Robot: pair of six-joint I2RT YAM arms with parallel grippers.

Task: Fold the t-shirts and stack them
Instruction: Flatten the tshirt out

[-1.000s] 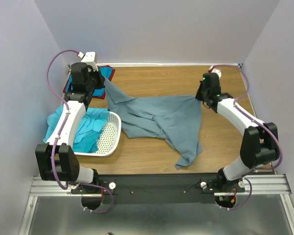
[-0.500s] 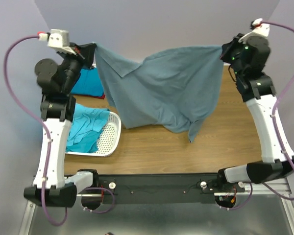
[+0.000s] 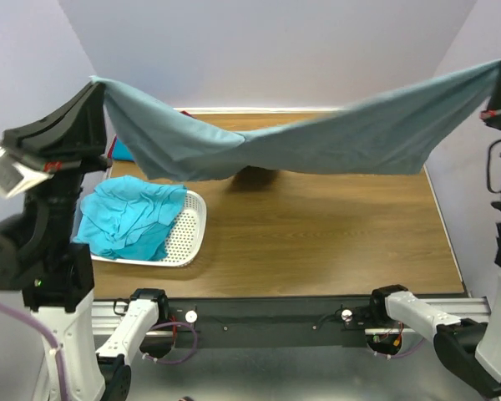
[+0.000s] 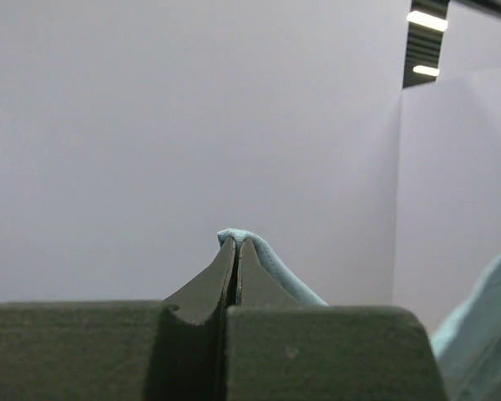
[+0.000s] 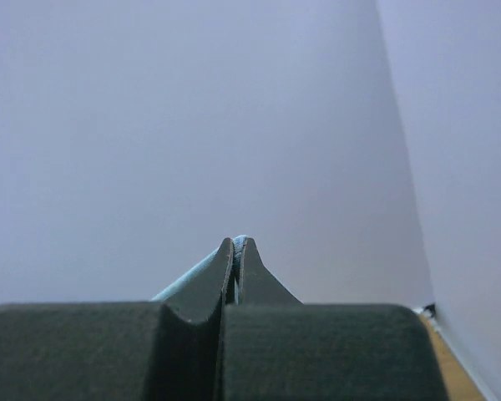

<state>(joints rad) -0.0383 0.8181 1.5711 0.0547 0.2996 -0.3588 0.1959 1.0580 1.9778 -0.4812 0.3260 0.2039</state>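
Change: grey-blue t-shirt (image 3: 334, 142) is lifted higher and stretched wider above the table (image 3: 317, 242).
Left gripper (image 4: 236, 244): clamped on its left end.
Right gripper (image 5: 236, 242): clamped on its right end.

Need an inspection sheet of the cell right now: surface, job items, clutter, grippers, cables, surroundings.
Surface: wooden table, no damage seen.
Job's things: grey-blue shirt stretched in the air between both arms, sagging mid-span; turquoise shirt bunched in the basket; blue shirt at far left, mostly hidden.
Clutter: white perforated basket on the left side.
Grippers: left gripper and right gripper both shut on grey-blue shirt edges.
Cables: purple cable looped at the left base, no snag seen.
Surroundings: pale walls; nothing else seen.
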